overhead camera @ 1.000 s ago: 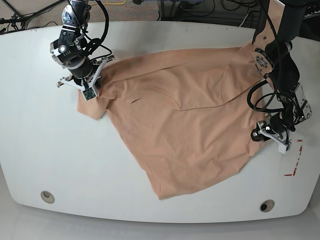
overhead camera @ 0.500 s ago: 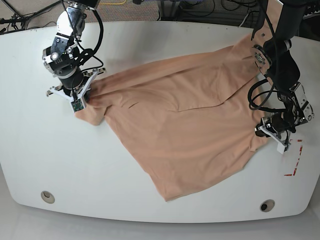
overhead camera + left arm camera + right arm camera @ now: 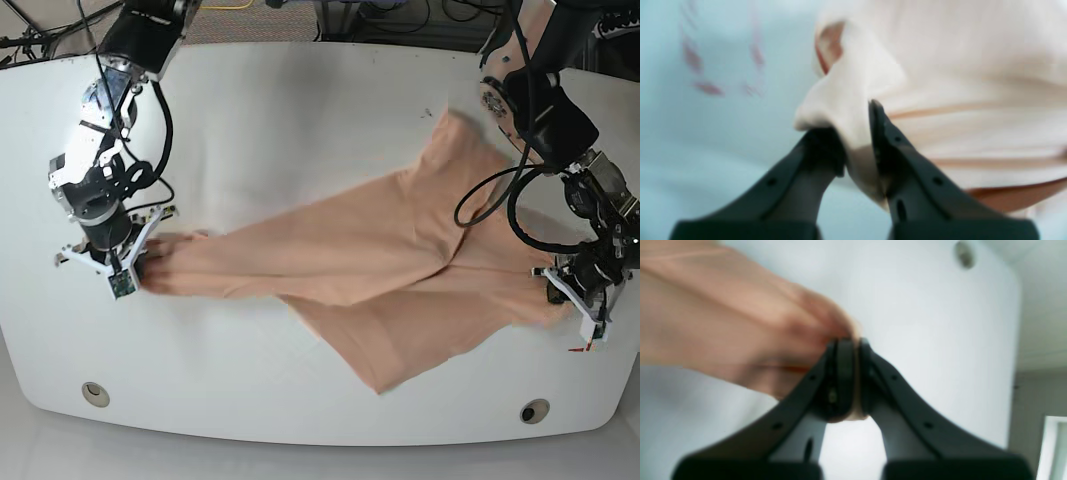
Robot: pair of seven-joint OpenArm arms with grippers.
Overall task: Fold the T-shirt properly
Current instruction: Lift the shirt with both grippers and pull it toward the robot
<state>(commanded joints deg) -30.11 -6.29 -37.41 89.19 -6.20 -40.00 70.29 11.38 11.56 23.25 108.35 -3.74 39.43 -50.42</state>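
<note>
Shirt (image 3: 380, 270) lies across the middle of the table (image 3: 300, 100), stretched into a long band between the 2 tools, with 1 loose flap hanging toward the near edge.

Right tool (image 3: 128, 272), on the base view's left: clamped on a bunched corner of cloth; in its wrist view the jaws are pressed together with fabric between them. Left tool (image 3: 583, 303), on the base view's right: closed on a thick fold of the hem, jaws held slightly apart by the cloth.

Step in hand, as judged: pulling the shirt taut to flatten it before any fold. To do it well, keep both grips firm, pull evenly and low over the table, and stop short of straining the cloth. The loose flap needs laying flat too.

Against the frame 1 second back: both tools have swung toward the near edge and further apart. The shirt, then a broad, slack spread, is now drawn narrow and tight.
</note>
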